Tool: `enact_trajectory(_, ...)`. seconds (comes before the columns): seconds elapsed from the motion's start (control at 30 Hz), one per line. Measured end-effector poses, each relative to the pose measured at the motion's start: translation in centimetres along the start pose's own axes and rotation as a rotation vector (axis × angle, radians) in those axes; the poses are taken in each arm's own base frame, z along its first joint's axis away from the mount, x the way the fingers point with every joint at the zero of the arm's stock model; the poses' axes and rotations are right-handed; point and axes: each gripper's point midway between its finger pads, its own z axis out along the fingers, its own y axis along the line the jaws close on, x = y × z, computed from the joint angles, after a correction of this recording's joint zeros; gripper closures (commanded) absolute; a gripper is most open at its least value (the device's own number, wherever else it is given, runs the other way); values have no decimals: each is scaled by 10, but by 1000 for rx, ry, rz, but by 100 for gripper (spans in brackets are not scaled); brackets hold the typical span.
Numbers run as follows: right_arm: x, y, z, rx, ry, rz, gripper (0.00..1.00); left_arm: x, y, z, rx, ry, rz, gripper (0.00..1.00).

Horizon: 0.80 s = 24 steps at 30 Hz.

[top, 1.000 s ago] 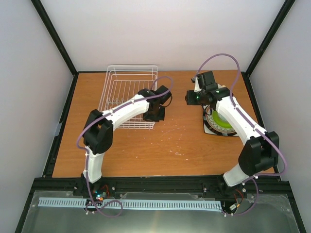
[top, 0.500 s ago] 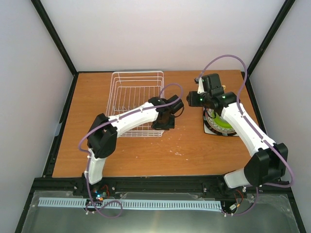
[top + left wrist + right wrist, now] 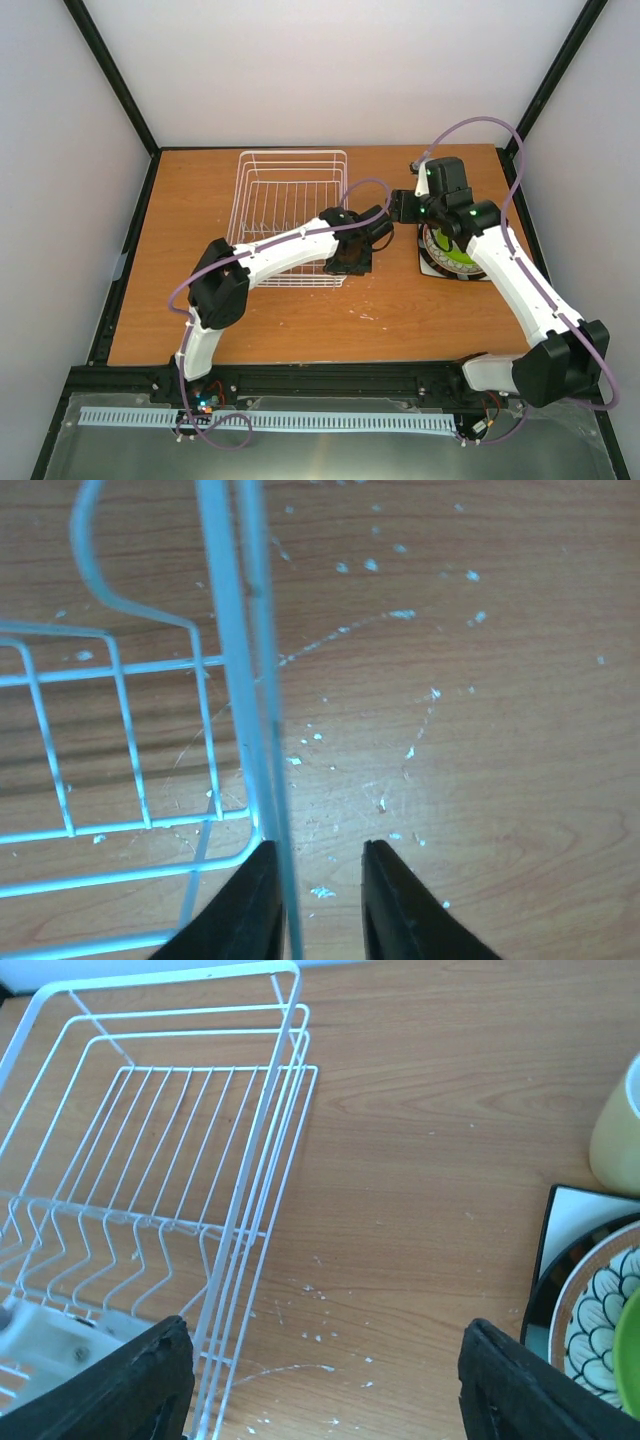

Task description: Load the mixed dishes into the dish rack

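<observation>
The white wire dish rack (image 3: 285, 215) stands on the wooden table, left of centre. My left gripper (image 3: 352, 262) is at its near right corner. In the left wrist view the fingers straddle the rack's rim wire (image 3: 240, 680); the gripper (image 3: 318, 880) has a clear gap, the wire against the left finger. My right gripper (image 3: 400, 207) is wide open and empty (image 3: 325, 1380), above bare table between the rack (image 3: 150, 1160) and the dishes. A lime-green plate (image 3: 452, 245) lies on the cream patterned plate (image 3: 590, 1305). The yellow-tan mug (image 3: 620, 1130) is behind them. The grey-green cup is hidden.
The plate stack rests on a white square piece with a black edge (image 3: 575, 1215). Black frame rails (image 3: 130, 240) and pale walls close the table on three sides. White specks and scratches mark the wood (image 3: 400, 730).
The rack has slid to the right together with my left gripper. My right gripper has risen a little.
</observation>
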Motion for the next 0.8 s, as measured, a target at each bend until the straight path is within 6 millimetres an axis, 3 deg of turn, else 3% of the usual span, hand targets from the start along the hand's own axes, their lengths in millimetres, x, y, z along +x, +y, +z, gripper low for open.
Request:
enact_trajectory(0.1,0,-1,-3,6,-12,2,25,1,-6,-2,13,-7,2,57)
enact_trajectory(0.17,2,-2,-3,9,-12,2,23,2,-9,-4,16,-14,5,56)
enact_trajectory(0.3,6,-5,-4,19,-9,7,18,-1,-8,-7,-2,-40,6,39)
enact_trajectory(0.4,7,-9,-3,37,-13,9,18,-8,-1,-13,-43,-79,-3,30)
enact_trajectory(0.63,2,-24,-4,115,-37,24,18,-37,24,-42,-174,-216,-31,21)
enact_trajectory(0.73,-2,-45,-4,173,-47,62,26,-54,42,-53,-220,-270,-41,21)
enact_trajectory(0.8,-5,-72,-1,229,-45,116,31,-70,59,-62,-221,-304,-47,22)
